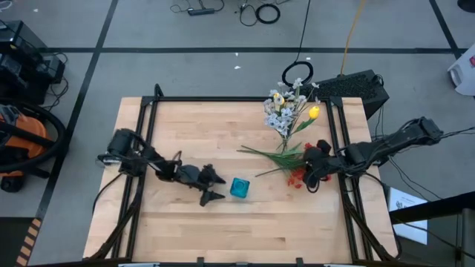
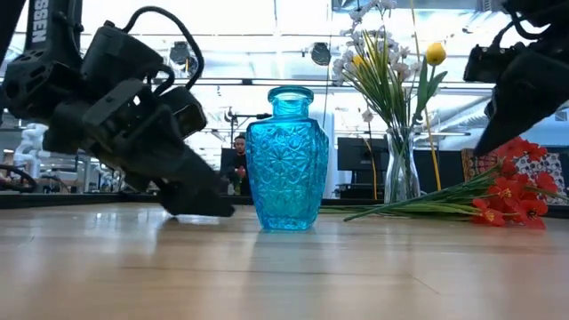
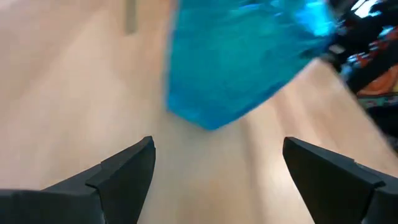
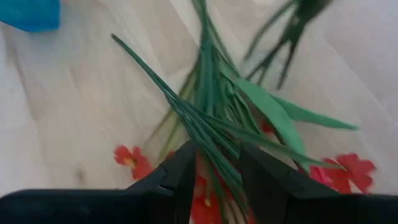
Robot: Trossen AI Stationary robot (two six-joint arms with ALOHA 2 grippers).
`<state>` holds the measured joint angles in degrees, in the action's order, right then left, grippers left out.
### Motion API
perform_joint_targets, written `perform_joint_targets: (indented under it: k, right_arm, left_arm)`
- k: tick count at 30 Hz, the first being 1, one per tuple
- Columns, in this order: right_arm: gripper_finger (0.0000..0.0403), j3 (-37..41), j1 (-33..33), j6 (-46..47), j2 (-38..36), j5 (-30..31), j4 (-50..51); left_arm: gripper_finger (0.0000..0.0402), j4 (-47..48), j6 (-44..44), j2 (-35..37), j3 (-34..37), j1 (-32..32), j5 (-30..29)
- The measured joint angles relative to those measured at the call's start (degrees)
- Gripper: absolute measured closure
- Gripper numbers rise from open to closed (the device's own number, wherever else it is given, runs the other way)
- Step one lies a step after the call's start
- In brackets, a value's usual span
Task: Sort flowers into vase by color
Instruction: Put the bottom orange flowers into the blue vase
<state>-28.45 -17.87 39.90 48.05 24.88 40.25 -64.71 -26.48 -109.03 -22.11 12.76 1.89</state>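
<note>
Left arm colour: black all over, with matt housings at the joints.
Left arm shape: blocky, angular segments are seen in the low view, with rounded joint covers.
Left arm cable: one black cable is looped in an arc over the upper part.
Left arm marking: white capital letters are printed along the upright link; only the ending "SSEN" is readable.
Left gripper (image 3: 214, 177) fingers: two dark wedge-shaped fingers (image 3: 127, 171) with flat faces.
Right arm colour: black, slim links.
Right gripper (image 4: 214, 177) fingers: dark, with squared inner edges.

Even bright overhead light, soft shadows; blue vase (image 3: 242, 56) motion-blurred in left wrist view, bkgd ceiling lights glare low view.
</note>
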Motion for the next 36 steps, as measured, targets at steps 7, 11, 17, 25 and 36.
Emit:
perform_joint_targets:
  k: [7, 11, 17, 25, 36]
  right_arm:
    - [0.0287, 0.0, 1.5, 5.9, -4.7, -3.9, 8.3]
    - [0.0287, 0.0, 3.5, 9.3, -7.0, -3.9, 7.8]
    - [0.0287, 0.0, 7.5, 16.6, -9.9, -3.8, 6.5]
    - [0.0291, -8.1, 12.8, 25.4, -10.6, -4.3, 15.0]
    - [0.0354, -21.9, 14.5, 39.0, -10.1, -3.6, 36.4]
  left_arm:
    - [0.0047, 18.8, 1.1, 16.0, 5.0, -5.1, 1.2]
    - [0.0047, 29.9, 2.6, 24.1, 5.3, -8.5, 0.3]
    - [0.0047, 41.5, 3.1, 34.6, 5.4, -12.6, -0.3]
    - [0.0047, 55.1, 2.8, 44.3, 4.0, -15.5, -4.8]
    - [0.0047, 70.8, 3.3, 46.1, -11.5, -15.3, -7.9]
